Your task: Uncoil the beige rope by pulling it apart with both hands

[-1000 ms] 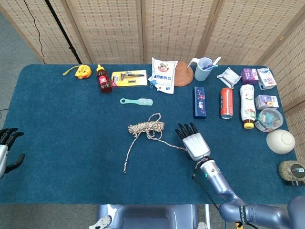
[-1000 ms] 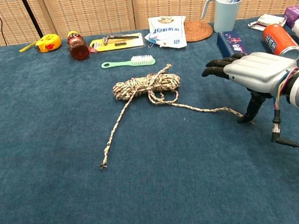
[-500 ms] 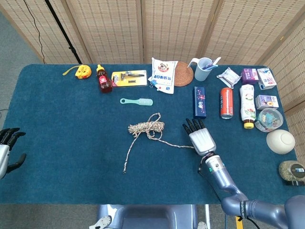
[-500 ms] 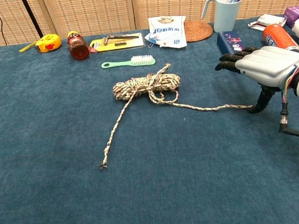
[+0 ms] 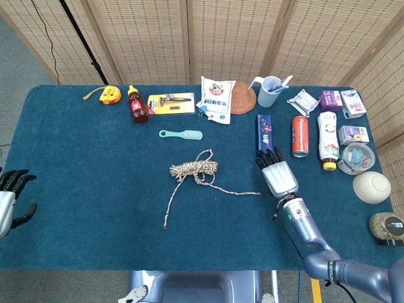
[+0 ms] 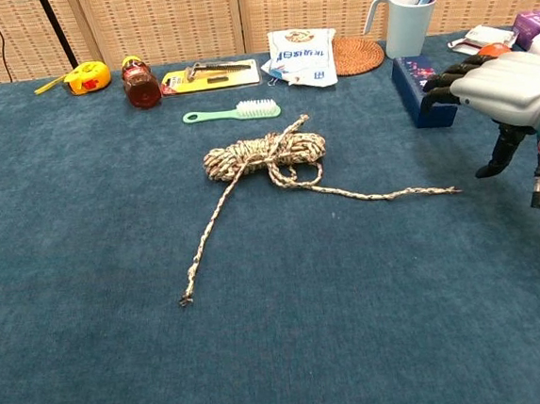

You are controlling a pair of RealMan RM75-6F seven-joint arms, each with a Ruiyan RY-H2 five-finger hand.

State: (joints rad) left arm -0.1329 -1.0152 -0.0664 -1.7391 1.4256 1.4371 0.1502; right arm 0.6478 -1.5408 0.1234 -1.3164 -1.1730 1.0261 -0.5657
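The beige rope (image 5: 192, 169) (image 6: 266, 155) lies mid-table as a loose coil. One tail runs toward the front left. The other tail stretches right and its end (image 6: 454, 189) lies free on the cloth. My right hand (image 5: 279, 177) (image 6: 511, 91) hovers to the right of that end, fingers apart, holding nothing and apart from the rope. My left hand (image 5: 9, 197) shows only in the head view, over the table's left edge, fingers spread and empty.
A blue box (image 5: 265, 134), a red can (image 5: 300, 136) and a white bottle (image 5: 327, 140) stand just behind the right hand. A green brush (image 5: 181, 134) lies behind the coil. Several small items line the back edge, among them a blue jug (image 5: 269, 91).
The right hand drew the rope's right tail out to the right, then came off it and moved further right and back. The left hand barely moved.
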